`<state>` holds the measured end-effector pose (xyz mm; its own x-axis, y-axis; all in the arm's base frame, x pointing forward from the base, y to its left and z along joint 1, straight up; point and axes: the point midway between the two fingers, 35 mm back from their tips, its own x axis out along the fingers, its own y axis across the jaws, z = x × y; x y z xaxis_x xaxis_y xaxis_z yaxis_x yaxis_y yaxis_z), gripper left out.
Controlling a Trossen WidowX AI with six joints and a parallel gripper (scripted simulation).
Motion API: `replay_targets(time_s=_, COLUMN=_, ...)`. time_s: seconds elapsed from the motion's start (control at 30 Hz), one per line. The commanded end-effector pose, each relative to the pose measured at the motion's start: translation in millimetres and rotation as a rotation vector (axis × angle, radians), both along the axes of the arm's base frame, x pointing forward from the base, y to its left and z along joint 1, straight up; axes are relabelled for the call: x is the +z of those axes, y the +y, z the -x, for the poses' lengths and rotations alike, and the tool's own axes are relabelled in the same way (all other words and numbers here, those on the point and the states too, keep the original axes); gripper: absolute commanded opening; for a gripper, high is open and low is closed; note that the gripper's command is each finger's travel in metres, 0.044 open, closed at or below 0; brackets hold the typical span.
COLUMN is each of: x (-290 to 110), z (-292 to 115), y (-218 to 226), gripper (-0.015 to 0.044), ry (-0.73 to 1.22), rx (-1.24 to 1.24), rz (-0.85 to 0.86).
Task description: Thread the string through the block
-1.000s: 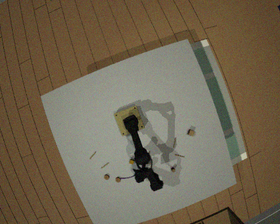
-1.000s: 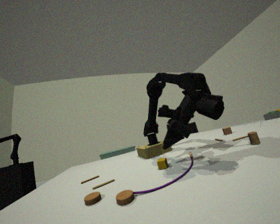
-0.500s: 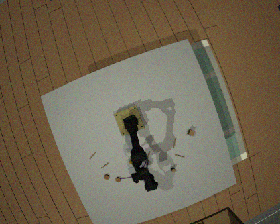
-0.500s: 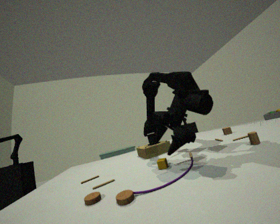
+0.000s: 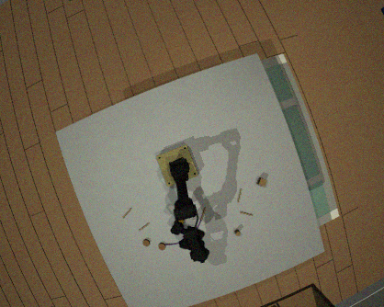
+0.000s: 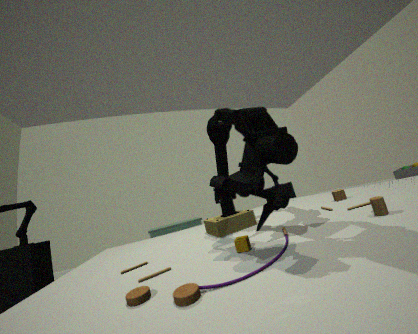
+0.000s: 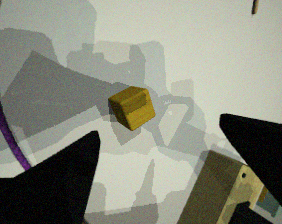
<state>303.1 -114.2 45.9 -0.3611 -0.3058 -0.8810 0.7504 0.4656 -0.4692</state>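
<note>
My gripper (image 7: 159,128) hangs wide open, empty; descending carelessly, I risk knocking the block (image 7: 132,107) in the middle of my wrist view; string (image 7: 7,135) unthreaded.

We see a bare test room: plain pale walls (image 6: 112,165) and ceiling, a wood-plank floor (image 5: 80,55), and 1 white bench (image 5: 126,138) at its middle. A green strip (image 5: 296,129) runs along the bench's right edge. A dark stand (image 6: 22,270) waits off the bench's left corner.
</note>
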Motion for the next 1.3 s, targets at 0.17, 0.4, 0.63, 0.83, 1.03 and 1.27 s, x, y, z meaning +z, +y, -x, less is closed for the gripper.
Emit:
replay_targets(time_s=0.17, x=-4.8, z=11.2, y=-8.3, gripper=0.0440, ry=0.035, rx=0.853, rz=-0.433)
replay_targets(time_s=0.4, x=-4.2, z=12.4, y=-11.0, gripper=0.0440, ry=0.042, rx=1.154, rz=-0.505)
replay_targets(time_s=0.63, x=-3.1, z=13.6, y=-13.9, gripper=0.0440, ry=0.045, rx=1.463, rz=-0.545)
replay_targets(time_s=0.83, x=-1.7, z=14.4, y=-16.3, gripper=0.0440, ry=0.058, rx=1.733, rz=-0.551)
replay_targets(time_s=1.03, x=-0.4, z=15.0, y=-18.2, gripper=0.0440, ry=0.097, rx=2.007, rz=-0.541)
replay_targets(time_s=1.27, x=0.0, z=15.2, y=-18.7, gripper=0.0440, ry=0.116, rx=2.092, rz=-0.536)
